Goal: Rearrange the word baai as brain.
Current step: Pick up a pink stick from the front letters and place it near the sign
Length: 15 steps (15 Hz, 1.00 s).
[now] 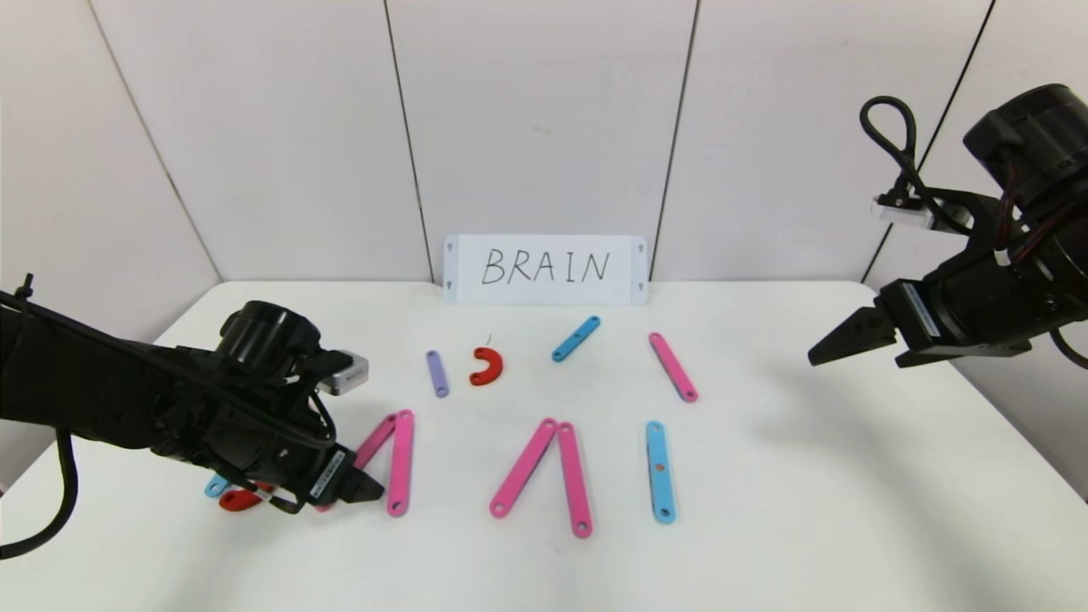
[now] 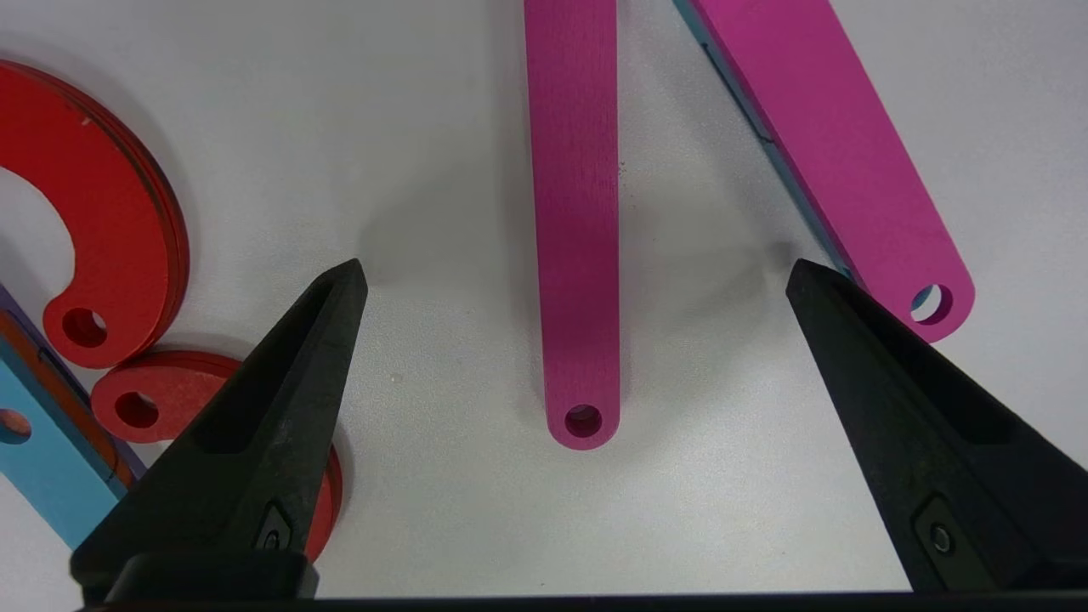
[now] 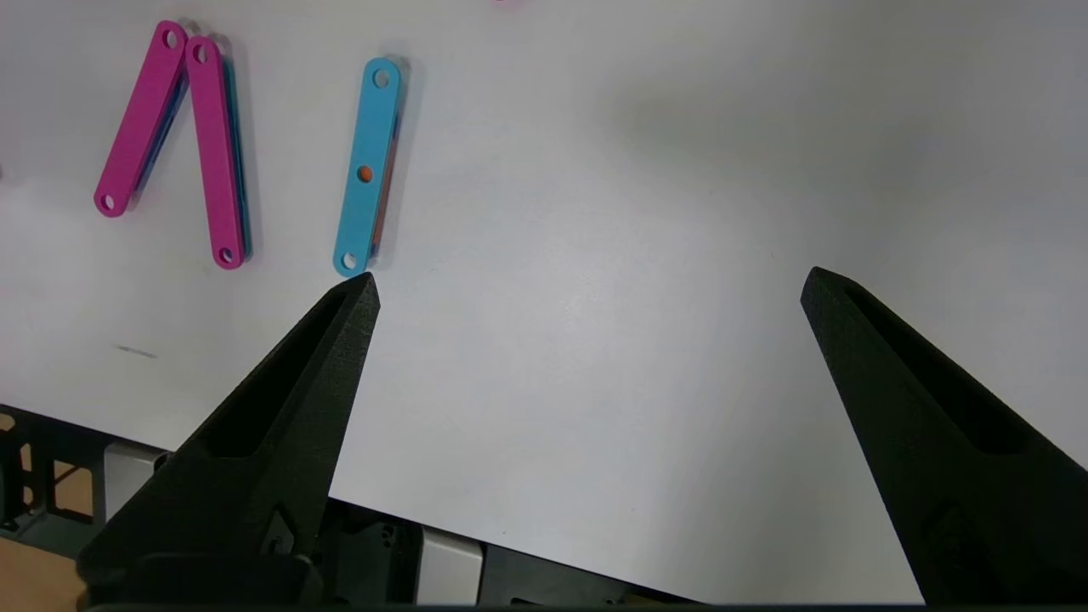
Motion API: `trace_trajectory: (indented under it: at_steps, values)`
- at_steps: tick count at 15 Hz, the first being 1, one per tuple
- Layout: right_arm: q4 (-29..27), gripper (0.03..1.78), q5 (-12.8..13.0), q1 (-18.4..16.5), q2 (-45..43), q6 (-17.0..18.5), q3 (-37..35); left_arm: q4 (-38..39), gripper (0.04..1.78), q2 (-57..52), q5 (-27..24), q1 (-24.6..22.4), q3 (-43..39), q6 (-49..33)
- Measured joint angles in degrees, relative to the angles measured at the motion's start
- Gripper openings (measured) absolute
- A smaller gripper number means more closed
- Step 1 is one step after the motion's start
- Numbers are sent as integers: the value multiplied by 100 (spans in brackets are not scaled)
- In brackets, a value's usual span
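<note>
The word lies along the table's front as a row of flat pieces. At its left end a blue strip (image 1: 216,487) and red curves (image 1: 240,500) show partly under my left arm. Two pink strips (image 1: 399,463) lean together, then a second pink pair (image 1: 523,467), then an upright blue strip (image 1: 660,470). My left gripper (image 1: 365,491) hovers low and open, its fingers either side of the near end of one pink strip (image 2: 571,212), not touching it. Red curves (image 2: 119,246) lie just outside one finger. My right gripper (image 1: 829,344) hangs open over bare table at the right, holding nothing.
Behind the row lie a short purple strip (image 1: 437,373), a red curve (image 1: 487,366), a short blue strip (image 1: 575,338) and a pink strip (image 1: 673,366). The white BRAIN card (image 1: 544,269) leans on the back wall. The right wrist view shows the table's front edge (image 3: 510,531).
</note>
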State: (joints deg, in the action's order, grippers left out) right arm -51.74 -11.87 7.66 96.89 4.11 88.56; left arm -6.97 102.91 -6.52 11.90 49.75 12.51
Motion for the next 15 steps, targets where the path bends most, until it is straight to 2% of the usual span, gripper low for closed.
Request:
trace_trajectory:
  at_steps: [11, 13, 15]
  values:
    - [0, 174, 11, -2, -26, -4, -15, 17, 171, 94, 46, -29, 22, 11]
    - [0, 174, 11, -2, -28, -1, -15, 17, 160, 95, 51, -29, 24, 9]
    - [0, 174, 11, -2, -28, -9, -15, 12, 138, 98, 44, -24, 27, 9]
